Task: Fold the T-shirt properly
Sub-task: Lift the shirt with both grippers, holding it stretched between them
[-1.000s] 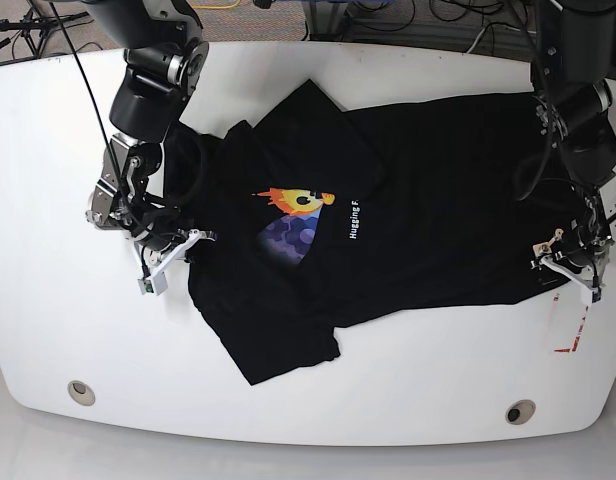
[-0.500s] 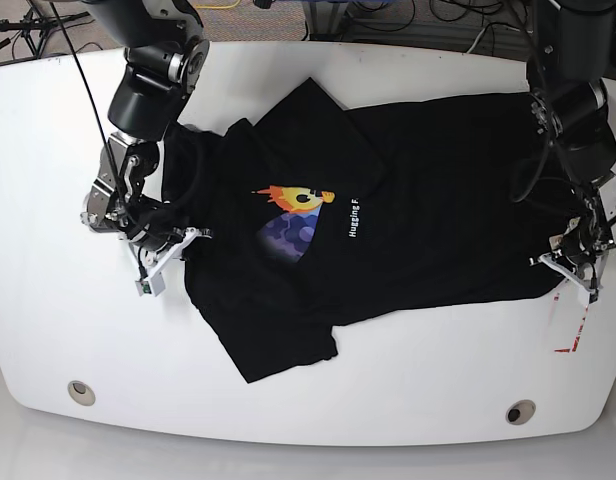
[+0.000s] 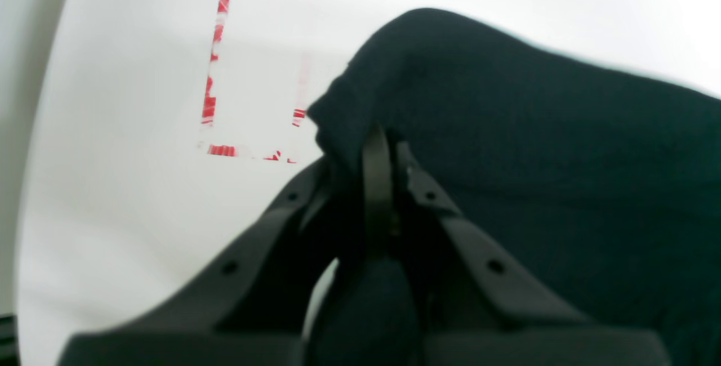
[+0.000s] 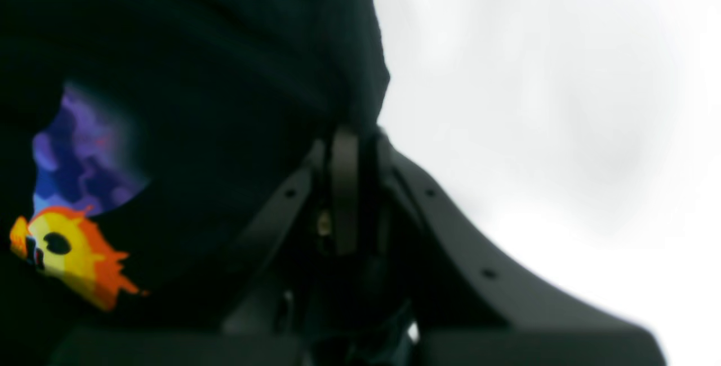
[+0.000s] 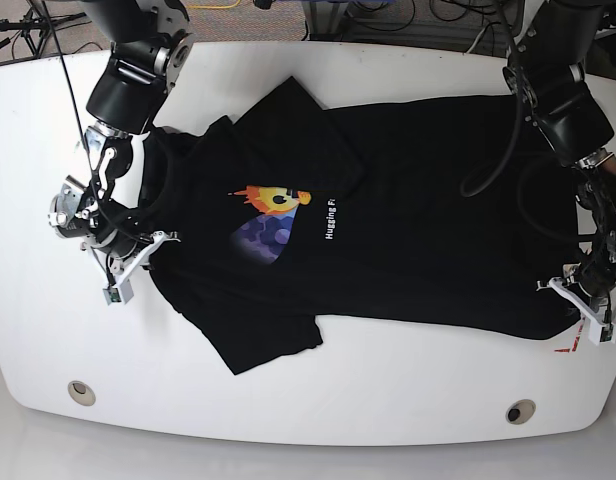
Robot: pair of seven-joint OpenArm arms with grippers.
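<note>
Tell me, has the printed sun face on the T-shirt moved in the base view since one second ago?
Yes. The sun face on the T-shirt has shifted toward the picture's left edge and slightly up, away from the table hole at lower right.

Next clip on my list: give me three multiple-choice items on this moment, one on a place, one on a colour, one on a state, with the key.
1. Where on the T-shirt does the left gripper sit?
A. at the collar
B. at the hem corner near the red tape marks
C. on the print

2. What colour is the patch directly under the sun face?
A. green
B. white
C. blue-purple

3. How does the right gripper stand?
A. shut on cloth at the shirt's edge
B. wide open above the table
C. shut on a loose sleeve lifted high

Key: 1 B, the left wrist view shows black cloth pinched beside the red marks. 2 C, the base and right wrist views show purple-blue below the orange-yellow face. 3 A, the right wrist view shows the jaws closed with the shirt's edge between them.
</note>
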